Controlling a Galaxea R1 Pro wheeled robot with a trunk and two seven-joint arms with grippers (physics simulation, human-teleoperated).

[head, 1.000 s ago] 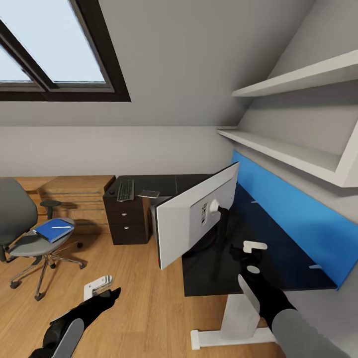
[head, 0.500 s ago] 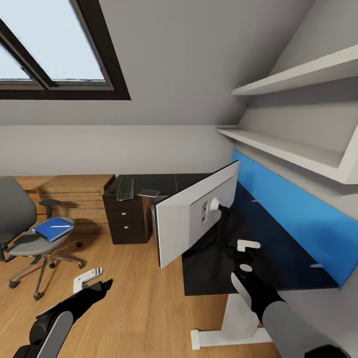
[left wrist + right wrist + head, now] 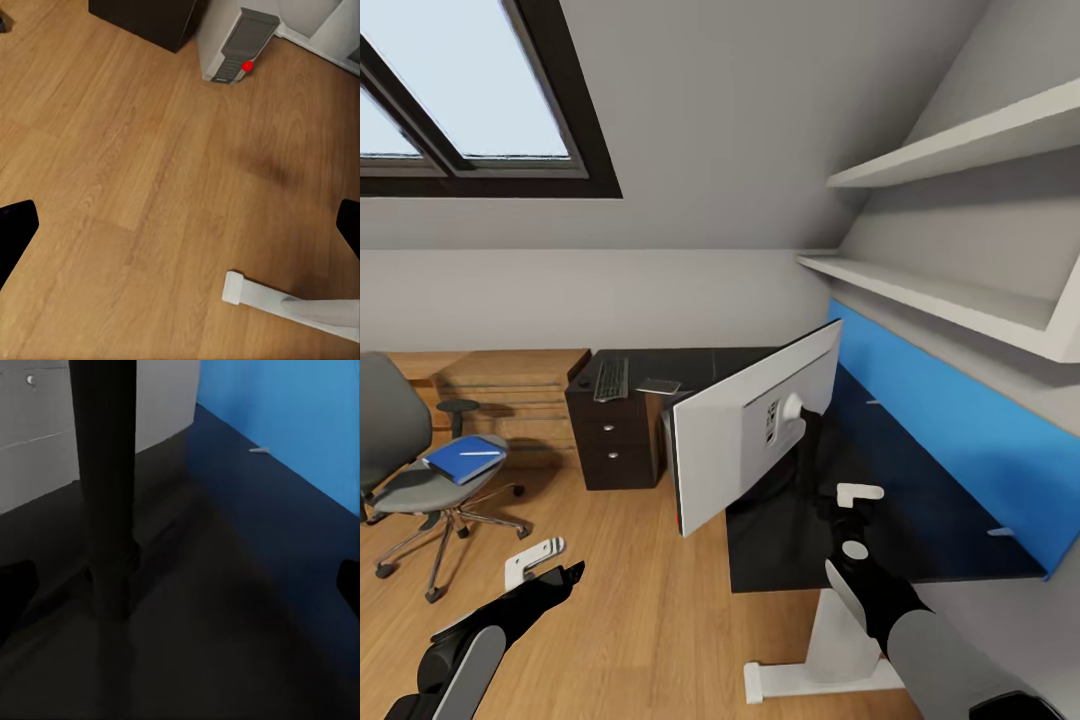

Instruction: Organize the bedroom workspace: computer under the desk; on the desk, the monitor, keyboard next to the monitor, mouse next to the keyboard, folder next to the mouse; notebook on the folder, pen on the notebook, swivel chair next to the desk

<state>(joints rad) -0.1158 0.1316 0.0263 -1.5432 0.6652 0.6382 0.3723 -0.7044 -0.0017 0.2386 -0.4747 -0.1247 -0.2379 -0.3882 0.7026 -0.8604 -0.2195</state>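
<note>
Daylight pours from the skylight (image 3: 460,90) at upper left, walls evenly bright; soft shadows under the shelves (image 3: 960,300). Right wrist view is dim, murky, blurred across the dark desk (image 3: 225,622).

Ahead of you, a dark drawer cabinet (image 3: 615,440) stands on the wood floor (image 3: 650,580) beside a wooden chest of drawers; white shelves (image 3: 940,300) and a skylight (image 3: 470,110) sit above
</note>
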